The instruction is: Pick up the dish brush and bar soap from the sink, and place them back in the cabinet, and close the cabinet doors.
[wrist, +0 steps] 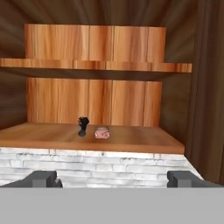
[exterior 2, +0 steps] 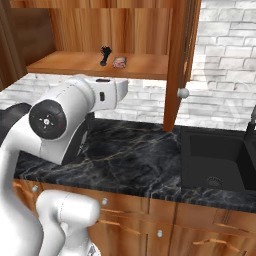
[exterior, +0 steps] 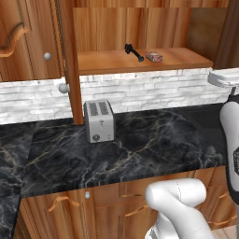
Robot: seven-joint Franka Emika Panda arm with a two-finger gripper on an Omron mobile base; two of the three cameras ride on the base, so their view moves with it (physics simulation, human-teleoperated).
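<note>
Nearest the hand camera, the tool (wrist: 112, 179) has its two dark tips spread fully wide and holds nothing, aimed at the open cabinet (wrist: 96, 43). Its lower shelf (exterior: 140, 60) carries one dish brush (exterior: 133, 52), slim and black with a wider dark head, and just beside it, apart from it, one bar soap (exterior: 154, 56), a small pinkish-red block. Two cabinet doors stand open edge-on. Below, the black marble surface (exterior: 140, 144) bears one silver toaster (exterior: 99, 121) in the left base view; the right base view shows the black sink (exterior 2: 215, 160).
</note>
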